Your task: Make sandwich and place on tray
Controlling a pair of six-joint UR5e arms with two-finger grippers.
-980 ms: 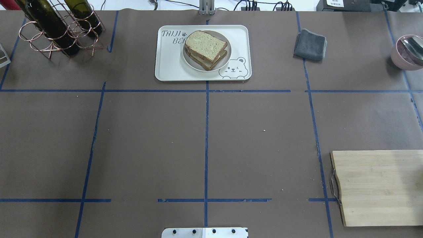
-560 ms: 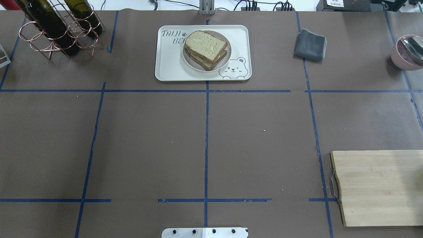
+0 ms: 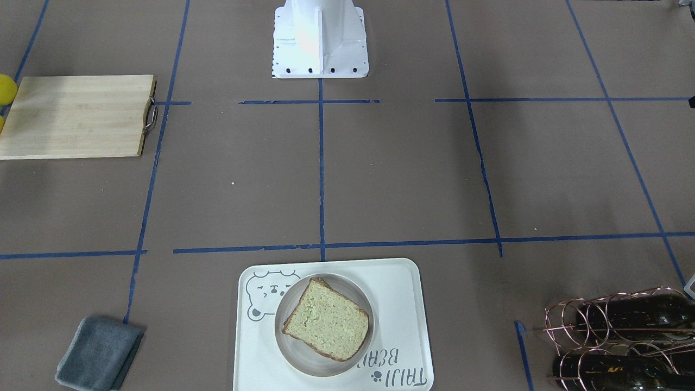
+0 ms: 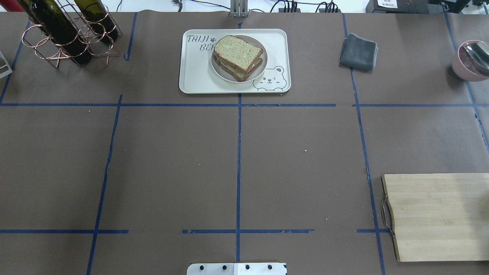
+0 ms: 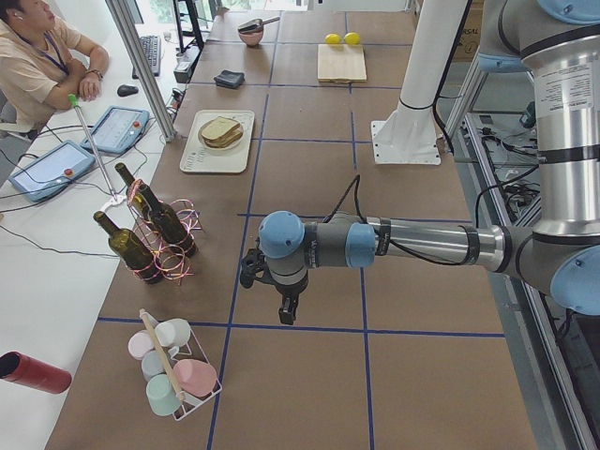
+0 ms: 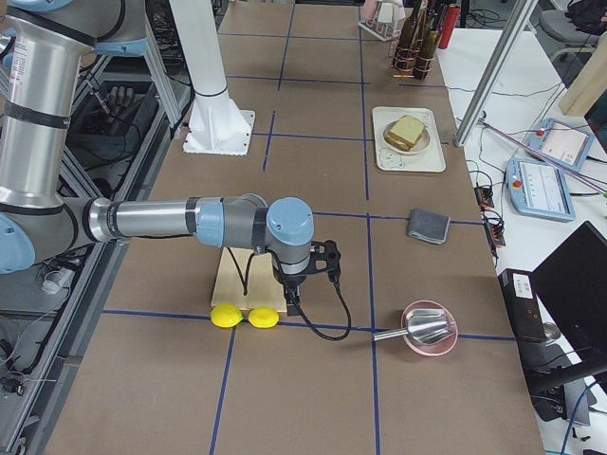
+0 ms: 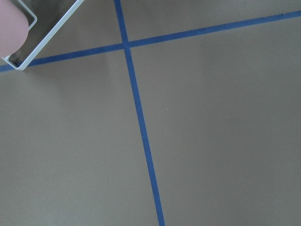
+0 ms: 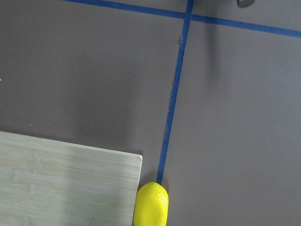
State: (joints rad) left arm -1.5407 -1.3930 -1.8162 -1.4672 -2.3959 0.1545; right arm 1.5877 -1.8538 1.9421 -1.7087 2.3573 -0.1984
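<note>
Hovering left gripper (image 5: 288,316), aperture unclear

Robotics lab, not a kitchen. The bench (image 4: 172,152) is covered in brown paper and divided into a grid by blue tape (image 4: 238,160). Two industrial arms are seen over it: the left arm (image 5: 412,246) and the right arm (image 6: 161,220). A white column (image 6: 213,104) on a base plate is set at the bench's near edge. An aluminium frame post (image 5: 141,66) is fixed at the far edge. Beyond it a white side desk (image 5: 37,281) is seen, with an operator (image 5: 37,56) seated. Control pendants (image 5: 117,128) and a keyboard (image 5: 150,52) are laid out there, and cables (image 4: 290,5) are run along it. Household items are only scattered about: wine bottles (image 4: 57,32) in a wire rack, a cup rack (image 5: 178,370).
</note>
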